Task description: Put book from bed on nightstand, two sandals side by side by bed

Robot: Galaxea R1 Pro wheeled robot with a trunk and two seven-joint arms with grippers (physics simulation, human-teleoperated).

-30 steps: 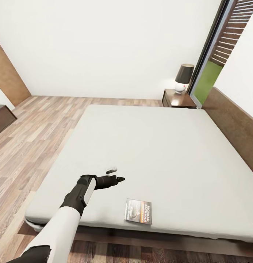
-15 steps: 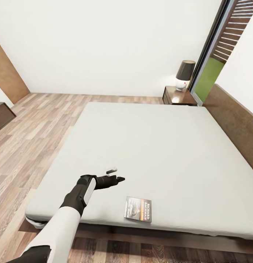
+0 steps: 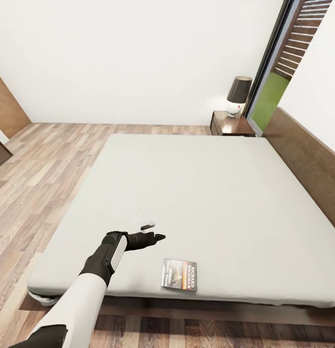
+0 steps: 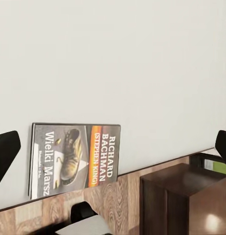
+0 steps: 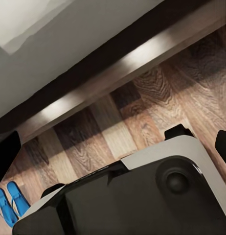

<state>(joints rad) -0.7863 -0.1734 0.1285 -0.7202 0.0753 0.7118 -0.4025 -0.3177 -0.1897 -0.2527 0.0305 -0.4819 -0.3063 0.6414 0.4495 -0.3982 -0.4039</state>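
The book [image 3: 179,281] lies flat on the grey mattress of the bed [image 3: 201,193], near its front edge. My left gripper [image 3: 154,231] hovers open over the mattress, a little left of and beyond the book, holding nothing. In the left wrist view the book [image 4: 74,157] lies between the spread fingertips [image 4: 5,152]. A nightstand [image 3: 230,126] stands at the bed's far right corner. In the right wrist view the two blue sandals [image 5: 8,203] lie close together on the plank floor, and my right gripper [image 5: 113,147] is open and empty above the floor.
A dark-shaded lamp [image 3: 239,95] stands on the far nightstand. The brown headboard [image 3: 307,159] runs along the right, with a tall window [image 3: 273,92] behind. A dark brown cabinet [image 4: 181,196] sits beside the bed. My own base [image 5: 142,196] is by the bed frame.
The whole head view has shifted a little, so the camera moved. The left arm keeps the same pose and the book has stayed put on the mattress.
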